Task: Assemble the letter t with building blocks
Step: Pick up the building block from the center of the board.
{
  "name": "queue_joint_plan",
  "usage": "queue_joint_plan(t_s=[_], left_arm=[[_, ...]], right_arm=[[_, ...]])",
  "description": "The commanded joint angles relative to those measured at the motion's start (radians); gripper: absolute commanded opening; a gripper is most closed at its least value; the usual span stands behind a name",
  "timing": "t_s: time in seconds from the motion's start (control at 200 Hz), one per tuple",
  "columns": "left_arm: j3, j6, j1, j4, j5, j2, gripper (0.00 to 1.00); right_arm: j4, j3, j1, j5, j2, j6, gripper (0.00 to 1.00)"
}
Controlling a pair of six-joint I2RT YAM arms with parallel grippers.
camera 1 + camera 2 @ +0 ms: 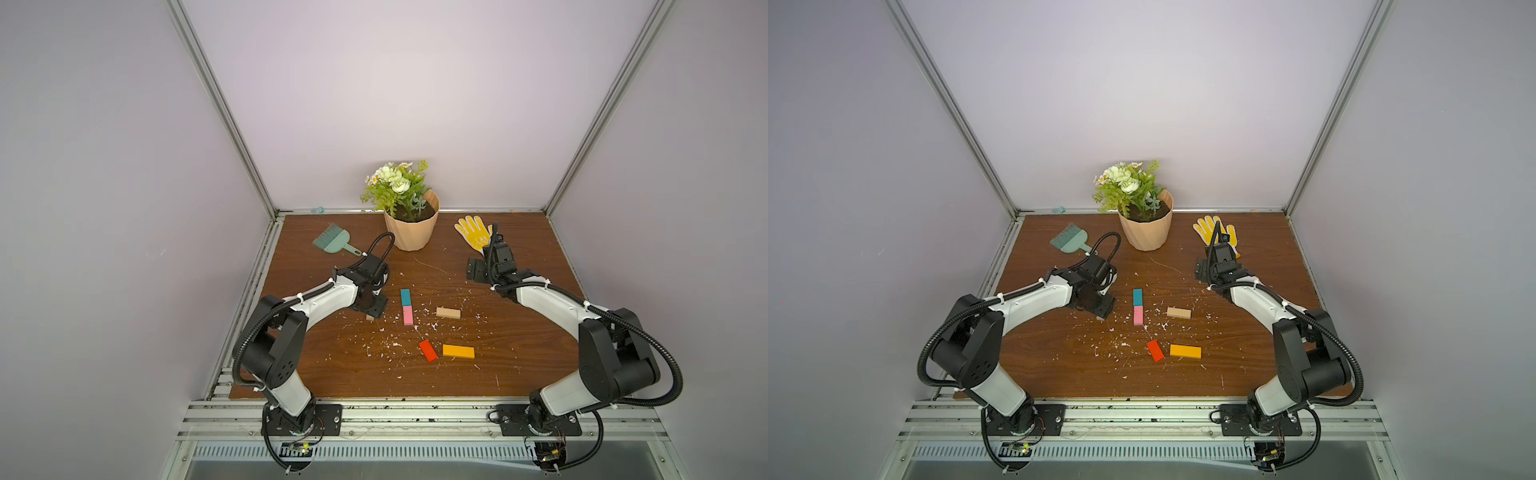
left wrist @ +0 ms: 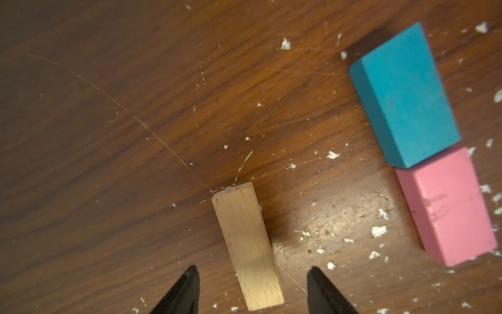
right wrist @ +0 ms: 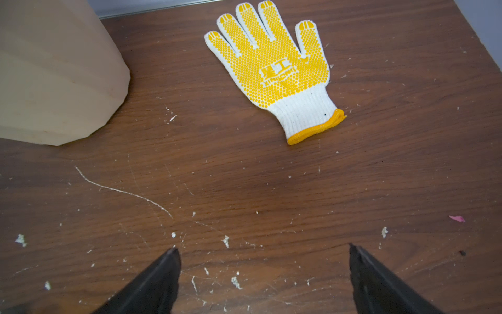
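Observation:
In both top views a teal block [image 1: 405, 296] and a pink block [image 1: 408, 316] lie end to end in a column at mid-table. To their right lies a tan block [image 1: 448, 312]. Nearer the front are a red block [image 1: 428, 350] and a longer orange block [image 1: 458, 351]. A second tan block [image 2: 247, 244] lies left of the column. My left gripper [image 2: 252, 269] straddles it, open, with a gap on each side. My right gripper [image 3: 262, 248] hovers open over bare table near the glove, holding nothing.
A peach flower pot [image 1: 411, 226] stands at the back middle. A yellow-dotted glove [image 3: 271, 62] lies at the back right and a green hand brush [image 1: 332, 241] at the back left. White crumbs [image 1: 390, 345] litter the wooden tabletop [image 1: 332, 374].

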Motion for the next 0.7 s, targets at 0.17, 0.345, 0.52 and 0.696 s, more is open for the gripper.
queue_joint_plan(t_s=[0.17, 0.345, 0.52, 0.696], left_arm=[[0.027, -0.009, 0.028, -0.047, -0.022, 0.039, 0.55], [0.042, -0.003, 0.031, -0.061, -0.025, 0.073, 0.55], [0.063, 0.004, 0.032, -0.063, -0.005, 0.109, 0.52], [0.086, 0.017, 0.034, -0.078, -0.001, 0.164, 0.34]], right_arm=[[0.037, -0.002, -0.001, 0.0, -0.007, -0.001, 0.99], [0.04, -0.008, -0.001, 0.001, -0.014, 0.001, 0.99], [0.043, -0.019, -0.001, 0.003, -0.023, 0.004, 0.99], [0.046, -0.026, -0.001, 0.0, -0.026, 0.01, 0.99]])
